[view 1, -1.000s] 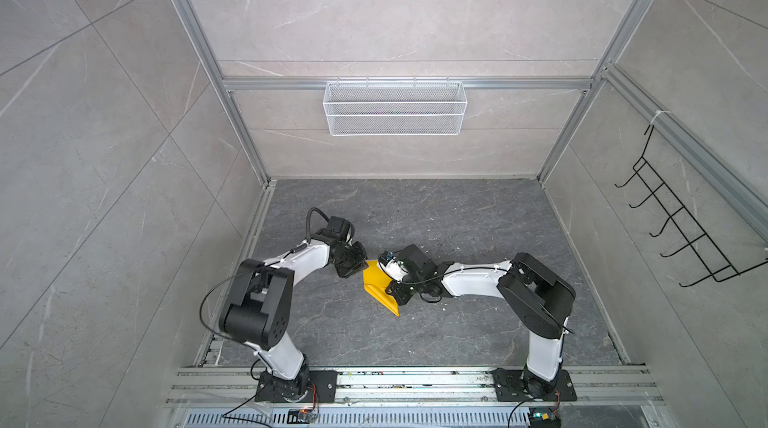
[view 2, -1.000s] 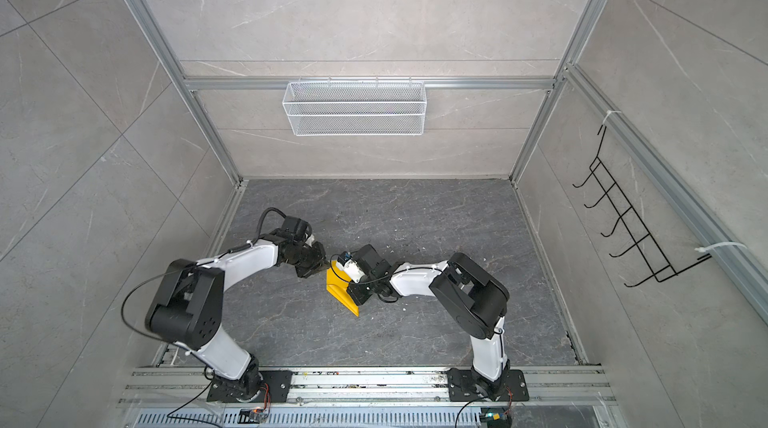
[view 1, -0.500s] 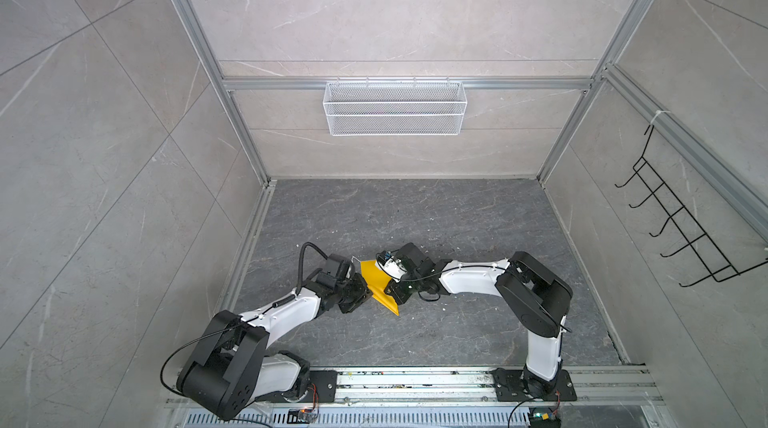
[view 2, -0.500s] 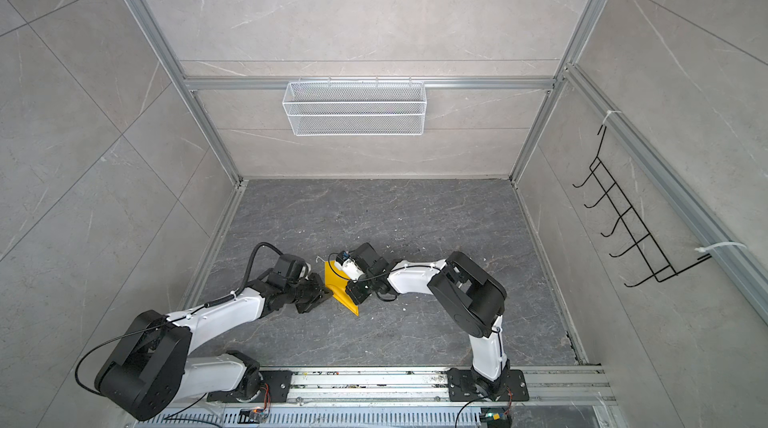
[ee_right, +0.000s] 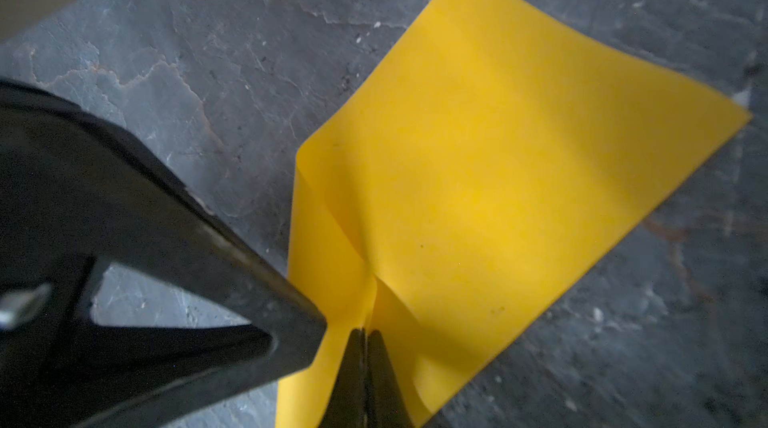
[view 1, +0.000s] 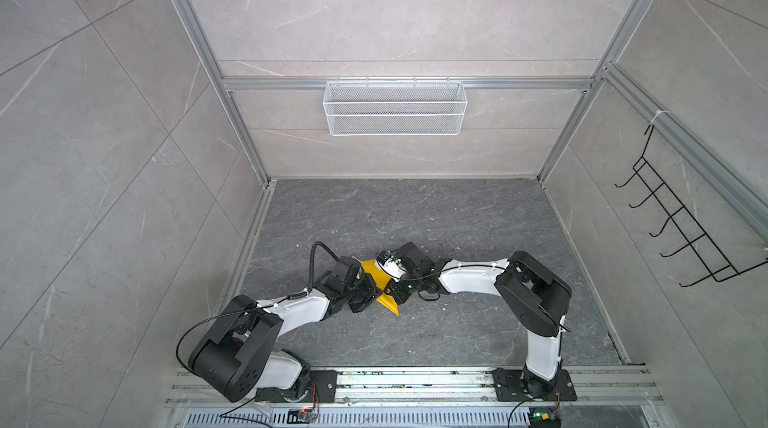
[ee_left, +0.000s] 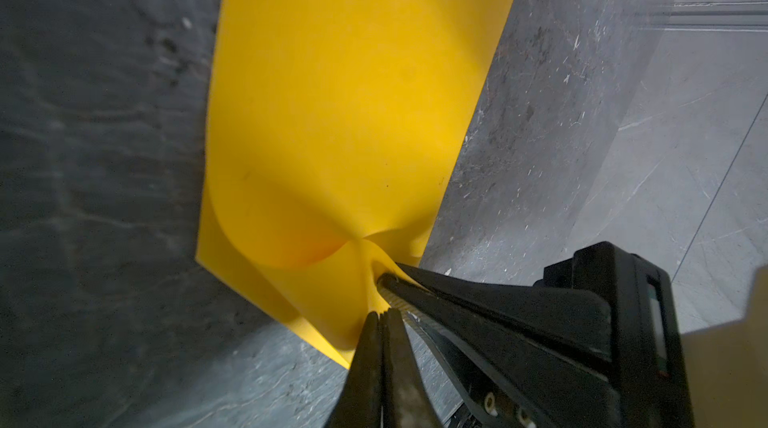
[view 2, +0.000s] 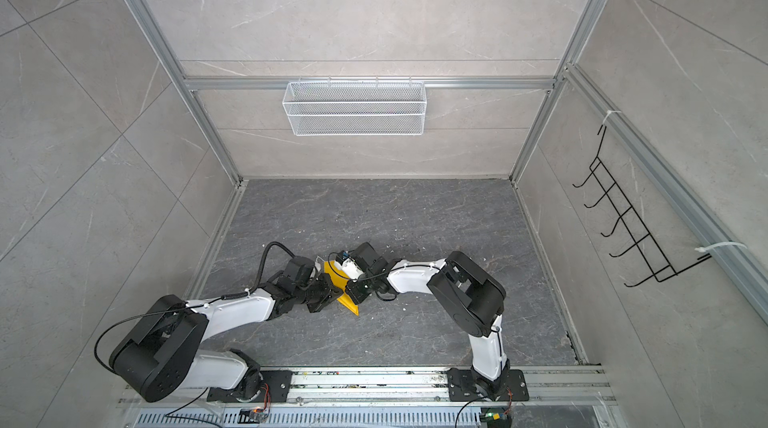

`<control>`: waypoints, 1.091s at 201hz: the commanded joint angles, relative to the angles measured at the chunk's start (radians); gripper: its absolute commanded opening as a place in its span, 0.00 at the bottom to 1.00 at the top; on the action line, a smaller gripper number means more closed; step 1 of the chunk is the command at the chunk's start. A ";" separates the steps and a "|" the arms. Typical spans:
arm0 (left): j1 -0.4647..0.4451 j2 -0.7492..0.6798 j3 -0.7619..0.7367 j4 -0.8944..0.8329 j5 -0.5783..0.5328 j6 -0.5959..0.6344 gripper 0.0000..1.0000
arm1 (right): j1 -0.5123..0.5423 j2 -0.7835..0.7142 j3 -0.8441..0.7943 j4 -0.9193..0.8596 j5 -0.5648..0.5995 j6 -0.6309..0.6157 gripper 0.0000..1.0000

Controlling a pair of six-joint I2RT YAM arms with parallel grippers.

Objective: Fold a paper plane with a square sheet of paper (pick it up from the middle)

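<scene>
The square sheet of paper [view 1: 371, 279] [view 2: 335, 275] is bright yellow and lies on the dark floor between both arms. Its middle is drawn up into a ridge [ee_right: 371, 280]. My right gripper [ee_right: 365, 331] [ee_left: 380, 280] [view 1: 391, 292] is shut on that ridge. My left gripper [ee_left: 383, 313] [view 1: 376, 293] is shut too. Its fingertips [ee_right: 307, 322] press against the paper right beside the pinch, and no paper shows between them. The rest of the sheet [ee_left: 353, 93] is bent and creased around the pinch. No paper plane is in view.
A white wire basket [view 1: 395, 114] hangs on the back wall. A black hook rack [view 1: 681, 230] is fixed to the right wall. Both arm bases sit on the aluminium rail [view 1: 415, 380] along the front edge. White specks dot the floor [view 1: 415, 213].
My left arm swung toward the front, then brought its gripper rightward up against the paper beside the right gripper. The right gripper and the pinched sheet stayed put.
</scene>
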 commanded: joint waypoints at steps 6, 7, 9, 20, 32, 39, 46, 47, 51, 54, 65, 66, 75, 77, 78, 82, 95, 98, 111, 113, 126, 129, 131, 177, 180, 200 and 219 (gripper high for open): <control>-0.001 0.009 0.008 0.011 -0.009 0.013 0.06 | -0.001 0.027 0.016 -0.050 -0.002 0.018 0.06; -0.001 0.009 0.008 0.011 -0.009 0.013 0.06 | -0.001 0.028 0.016 -0.050 -0.002 0.018 0.06; -0.001 0.009 0.006 0.011 -0.009 0.014 0.06 | -0.001 0.027 0.016 -0.050 -0.002 0.017 0.06; -0.001 0.012 0.001 0.011 -0.012 0.015 0.06 | -0.001 0.029 0.016 -0.050 -0.002 0.019 0.06; -0.001 0.017 -0.004 0.012 -0.012 0.017 0.06 | -0.001 0.031 0.019 -0.054 -0.002 0.019 0.06; -0.001 0.018 -0.006 0.014 -0.012 0.017 0.06 | -0.001 0.032 0.021 -0.055 -0.003 0.019 0.06; -0.001 0.020 -0.012 0.018 -0.013 0.017 0.06 | -0.002 0.032 0.023 -0.057 -0.002 0.019 0.06; -0.001 0.020 -0.013 0.018 -0.012 0.017 0.06 | -0.002 0.032 0.023 -0.057 -0.003 0.019 0.06; -0.001 0.019 -0.014 0.020 -0.013 0.016 0.06 | -0.003 0.032 0.023 -0.057 -0.003 0.019 0.06; -0.001 0.020 -0.015 0.019 -0.013 0.016 0.06 | -0.003 0.032 0.023 -0.057 -0.003 0.019 0.06; -0.001 0.020 -0.017 0.018 -0.014 0.017 0.06 | -0.004 0.034 0.024 -0.058 -0.005 0.019 0.06; -0.001 0.019 -0.017 0.017 -0.014 0.017 0.06 | -0.004 0.035 0.024 -0.058 -0.005 0.019 0.06; -0.001 0.020 -0.017 0.011 -0.017 0.020 0.06 | -0.002 0.036 0.026 -0.061 -0.005 0.021 0.06; -0.001 0.020 -0.017 0.011 -0.018 0.021 0.06 | -0.003 0.036 0.027 -0.061 -0.005 0.021 0.06; -0.001 0.020 -0.017 0.011 -0.019 0.021 0.06 | -0.003 0.037 0.027 -0.061 -0.004 0.021 0.06; 0.000 0.020 -0.018 0.009 -0.018 0.022 0.06 | -0.003 0.037 0.027 -0.060 -0.005 0.021 0.06; 0.000 0.021 -0.021 0.009 -0.024 0.021 0.06 | -0.003 0.038 0.028 -0.062 -0.007 0.022 0.06; 0.000 0.021 -0.021 0.009 -0.025 0.022 0.06 | -0.003 0.038 0.028 -0.063 -0.008 0.023 0.06; 0.000 0.022 -0.024 0.009 -0.026 0.022 0.06 | -0.003 0.040 0.032 -0.067 -0.009 0.023 0.06; -0.001 0.023 -0.024 0.009 -0.025 0.023 0.06 | -0.003 0.040 0.032 -0.068 -0.009 0.024 0.06; -0.001 0.026 -0.023 0.005 -0.026 0.024 0.06 | -0.004 0.042 0.036 -0.073 -0.011 0.026 0.06; 0.000 0.026 -0.023 0.003 -0.027 0.023 0.06 | -0.004 0.043 0.037 -0.073 -0.012 0.026 0.06; 0.000 0.027 -0.023 0.004 -0.027 0.024 0.06 | -0.003 0.043 0.039 -0.073 -0.013 0.027 0.06; -0.001 0.033 -0.028 0.003 -0.034 0.027 0.06 | -0.002 0.052 0.056 -0.096 -0.022 0.032 0.06; -0.001 0.033 -0.028 0.003 -0.032 0.027 0.06 | -0.003 0.053 0.057 -0.097 -0.024 0.034 0.06; -0.002 0.037 -0.026 0.003 -0.033 0.029 0.06 | -0.003 0.055 0.063 -0.104 -0.030 0.035 0.06; 0.001 0.022 -0.009 -0.015 -0.033 0.035 0.07 | -0.002 0.053 0.065 -0.106 -0.033 0.035 0.06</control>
